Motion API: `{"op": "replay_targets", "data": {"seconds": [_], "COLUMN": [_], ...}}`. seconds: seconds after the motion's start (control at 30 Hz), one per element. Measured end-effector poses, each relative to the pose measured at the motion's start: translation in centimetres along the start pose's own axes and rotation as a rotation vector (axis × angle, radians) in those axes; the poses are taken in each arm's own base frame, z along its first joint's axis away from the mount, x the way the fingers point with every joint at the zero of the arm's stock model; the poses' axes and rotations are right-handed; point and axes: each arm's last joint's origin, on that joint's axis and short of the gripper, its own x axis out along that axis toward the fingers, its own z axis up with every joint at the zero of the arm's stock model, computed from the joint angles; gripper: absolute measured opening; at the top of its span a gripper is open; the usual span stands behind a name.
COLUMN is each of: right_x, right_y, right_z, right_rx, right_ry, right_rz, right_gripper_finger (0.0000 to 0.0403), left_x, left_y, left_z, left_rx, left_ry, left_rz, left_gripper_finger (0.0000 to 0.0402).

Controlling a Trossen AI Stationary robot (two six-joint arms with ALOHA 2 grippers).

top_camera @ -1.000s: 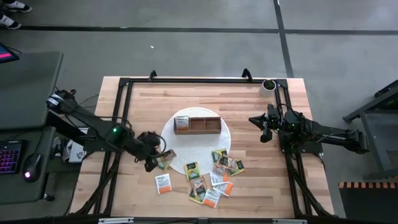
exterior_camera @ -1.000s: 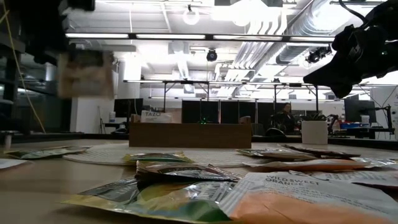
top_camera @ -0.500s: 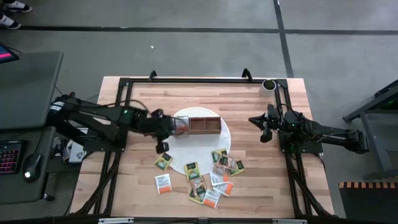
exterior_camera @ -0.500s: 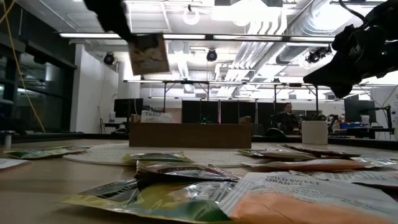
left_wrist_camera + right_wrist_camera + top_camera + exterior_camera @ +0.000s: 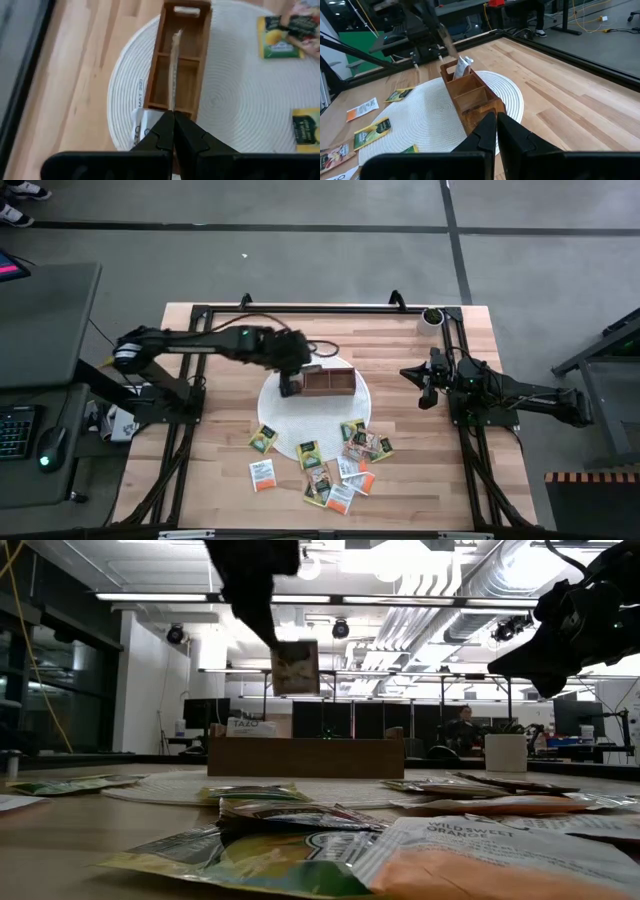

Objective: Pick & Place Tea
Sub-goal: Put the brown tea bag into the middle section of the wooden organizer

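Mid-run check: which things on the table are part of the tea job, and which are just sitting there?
Job:
- small flat square paper tea packet, pinched in the shut left gripper above the box
- loose green, orange and white tea packets
- brown wooden three-compartment box
- round white woven mat

Lying about:
- small potted plant at the corner
- right gripper, shut, waiting

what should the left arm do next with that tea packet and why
Probably lower it straight down. The left gripper is shut on a tea packet held above the wooden box, clear of its rim, so it isn't placed yet.
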Motion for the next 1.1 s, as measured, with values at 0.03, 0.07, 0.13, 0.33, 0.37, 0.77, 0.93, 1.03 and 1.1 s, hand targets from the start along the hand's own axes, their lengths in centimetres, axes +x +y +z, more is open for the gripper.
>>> {"op": "replay_targets", "data": {"seconds": [0.03, 0.07, 0.13, 0.33, 0.37, 0.77, 0.93, 1.03, 1.1], "right_x": [0.0, 0.0, 0.0, 0.0, 0.0, 0.0, 0.0, 0.0, 0.0], "right_y": [0.0, 0.0, 0.0, 0.0, 0.0, 0.0, 0.0, 0.0, 0.0], "right_z": [0.0, 0.0, 0.0, 0.0, 0.0, 0.0, 0.0, 0.0, 0.0], "right_rx": [0.0, 0.0, 0.0, 0.0, 0.0, 0.0, 0.0, 0.0, 0.0], "right_ry": [0.0, 0.0, 0.0, 0.0, 0.0, 0.0, 0.0, 0.0, 0.0], "right_rz": [0.0, -0.001, 0.0, 0.0, 0.0, 0.0, 0.0, 0.0, 0.0], "right_gripper_finger": [0.0012, 0.0012, 0.0012, 0.0012, 0.0012, 0.0012, 0.0012, 0.0012, 0.0012], "left_x": [0.5, 1.0, 1.9, 3.8, 3.9, 5.7, 5.8, 6.2, 6.6], "left_y": [0.2, 0.4, 0.8, 1.2, 1.2, 0.9, 0.9, 0.9, 0.8], "left_z": [0.4, 0.8, 1.3, 1.5, 1.5, 1.3, 1.3, 0.9, 0.5], "left_rx": [-0.003, -0.005, -0.016, -0.059, -0.061, -0.047, -0.048, -0.049, -0.05], "left_ry": [0.006, 0.009, 0.026, 0.078, 0.081, 0.132, 0.127, 0.139, 0.153], "left_rz": [-0.006, -0.008, -0.019, -0.078, -0.094, -0.117, -0.117, -0.117, -0.117], "left_gripper_finger": [0.0, 0.0, 0.0, 0.0, 0.0, 0.0, 0.0, 0.0, 0.0]}}
